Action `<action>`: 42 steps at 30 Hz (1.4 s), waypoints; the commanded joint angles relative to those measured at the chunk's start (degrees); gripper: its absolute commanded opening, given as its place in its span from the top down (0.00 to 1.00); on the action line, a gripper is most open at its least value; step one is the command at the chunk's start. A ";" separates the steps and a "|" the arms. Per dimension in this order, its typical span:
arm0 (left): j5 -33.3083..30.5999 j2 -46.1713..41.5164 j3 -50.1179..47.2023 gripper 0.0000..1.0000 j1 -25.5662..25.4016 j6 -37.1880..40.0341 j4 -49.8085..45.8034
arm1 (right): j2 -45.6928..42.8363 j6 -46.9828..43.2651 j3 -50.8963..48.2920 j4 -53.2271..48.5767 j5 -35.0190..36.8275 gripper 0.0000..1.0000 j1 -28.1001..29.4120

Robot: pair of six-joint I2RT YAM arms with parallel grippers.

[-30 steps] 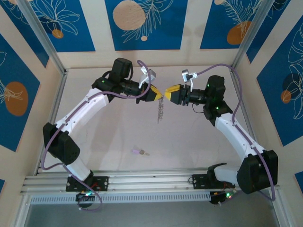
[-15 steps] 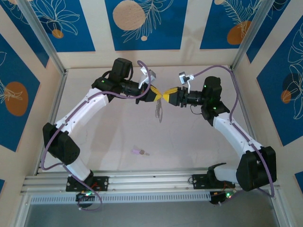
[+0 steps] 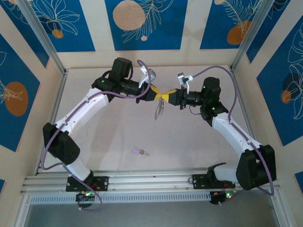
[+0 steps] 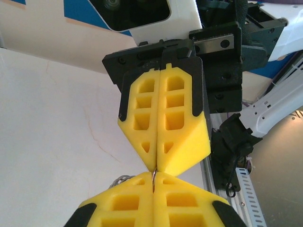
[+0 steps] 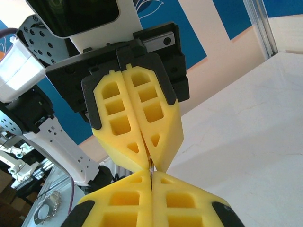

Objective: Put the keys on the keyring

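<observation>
High over the table's far half, my left gripper (image 3: pixel 159 94) and right gripper (image 3: pixel 169 96) meet tip to tip. Both are shut on the thin metal keyring (image 3: pixel 159 109), whose fringe of small silver keys hangs below them. In the left wrist view my left gripper (image 4: pixel 155 177) pinches the ring's edge (image 4: pixel 154 179), with the right gripper's yellow fingers (image 4: pixel 180 142) pressed against it from above. In the right wrist view my right gripper (image 5: pixel 150 176) clamps the same ring (image 5: pixel 150 171) under the left gripper's fingers (image 5: pixel 123 137). The purple-headed key (image 3: pixel 139 152) lies flat on the table near the front, apart from both grippers.
The white table (image 3: pixel 104 142) is walled by blue-and-cream panels with metal posts. An aluminium rail (image 3: pixel 151 182) runs along the near edge by the arm bases. Purple cables loop from both wrists.
My right gripper moved left, met the left gripper's tips and closed on the keyring. The hanging keys drew up a little. The left arm and the purple key stayed put.
</observation>
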 commanded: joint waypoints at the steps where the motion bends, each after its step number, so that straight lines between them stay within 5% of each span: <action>1: 0.56 -0.97 -1.57 1.00 -0.76 -3.58 7.58 | 1.20 2.69 -1.60 3.57 1.90 1.00 0.57; 3: -4.32 -3.37 -6.64 0.97 -0.74 -9.16 17.18 | 1.18 5.12 -3.32 7.45 4.65 1.00 0.23; 7: -15.00 -10.13 -19.14 0.66 -0.45 -20.09 38.18 | 1.54 9.98 -5.49 14.60 7.04 1.00 -0.61; 13: -23.21 -15.45 -29.58 0.54 -0.28 -30.63 52.21 | 1.72 13.75 -5.88 20.48 9.15 1.00 -0.33; 26: -16.10 -10.94 -34.20 0.50 -0.26 -46.31 70.22 | 2.17 19.44 -6.73 27.84 14.57 1.00 0.99; 42: -13.74 -7.69 -33.74 0.50 -0.26 -49.49 73.88 | 2.97 20.58 -7.01 29.69 15.74 1.00 1.32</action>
